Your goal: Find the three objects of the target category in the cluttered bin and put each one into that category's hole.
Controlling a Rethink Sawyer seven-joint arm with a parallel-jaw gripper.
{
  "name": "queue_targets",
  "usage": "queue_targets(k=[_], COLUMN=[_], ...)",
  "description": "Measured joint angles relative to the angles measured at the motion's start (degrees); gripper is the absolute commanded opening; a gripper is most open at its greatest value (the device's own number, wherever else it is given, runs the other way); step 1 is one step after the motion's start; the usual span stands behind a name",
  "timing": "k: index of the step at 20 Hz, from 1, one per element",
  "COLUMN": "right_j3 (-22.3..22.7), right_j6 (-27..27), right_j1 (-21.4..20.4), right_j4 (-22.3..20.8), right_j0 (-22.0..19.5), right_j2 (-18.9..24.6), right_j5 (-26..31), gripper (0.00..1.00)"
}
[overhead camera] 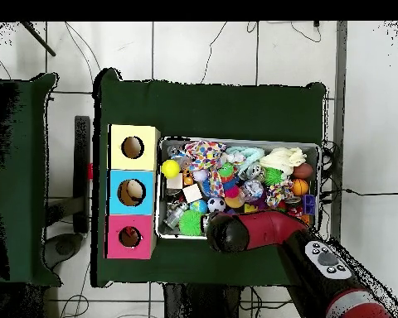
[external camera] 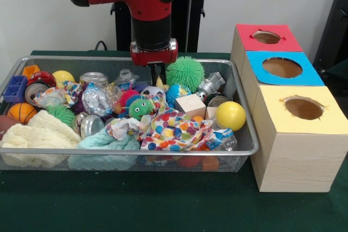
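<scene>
- The gripper (external camera: 158,75) hangs inside the bin (external camera: 246,144), near its far wall and a little right of the middle in the front view; its dark tips sit low among the clutter, just left of the green spiky ball (external camera: 185,73).
- The jaws stand a little apart: two dark fingers show in the front view with something yellowish between them, and the arm (overhead camera: 260,232) covers them from overhead.
- None of the plush animals can be picked out for certain in either view, so their place, long axis and heading relative to the jaws cannot be told.
- Some orange shows low at the bin's near wall under the spotted cloth (external camera: 176,129), too hidden to name.
- The bin is a wide, shallow silver mesh basket on the green table (external camera: 163,205), its long axis running left to right in the front view.
- The red-topped box (external camera: 266,37) stands farthest from the front camera in a row with the blue-topped box (external camera: 283,68) and the yellow-topped box (external camera: 302,110), just right of the bin.
- Its round hole (external camera: 266,37) faces up.
</scene>
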Motion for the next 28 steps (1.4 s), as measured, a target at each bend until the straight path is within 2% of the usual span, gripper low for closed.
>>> queue_targets(k=[8,11,13,15,18,21,23,25,26,28], right_j3=[0.17,1.22,3.41,4.39,6.74,8.26,9.05,9.07,9.07,8.94], right_j6=[0.0,0.0,0.0,0.0,0.0,0.0,0.0,0.0,0.0,0.0], right_j1=[-0.32,-2.02,-6.14,-8.3,-15.13,-21.83,-29.5,-32.62,-36.21,-40.09], right_j4=[0.04,0.68,2.63,3.82,7.75,11.89,16.45,18.08,19.81,21.47], right_j0=[-0.02,-0.26,-0.96,-1.25,-1.99,-2.39,-2.3,-2.07,-1.65,-0.83], right_j2=[0.06,0.5,1.69,2.12,3.38,4.49,5.21,5.21,5.21,5.2], right_j5=[-0.01,0.37,2.41,3.82,8.49,13.77,20.27,23.08,26.32,29.98], gripper=[0.0,0.0,0.0,0.0,0.0,0.0,0.0,0.0,0.0,0.0])
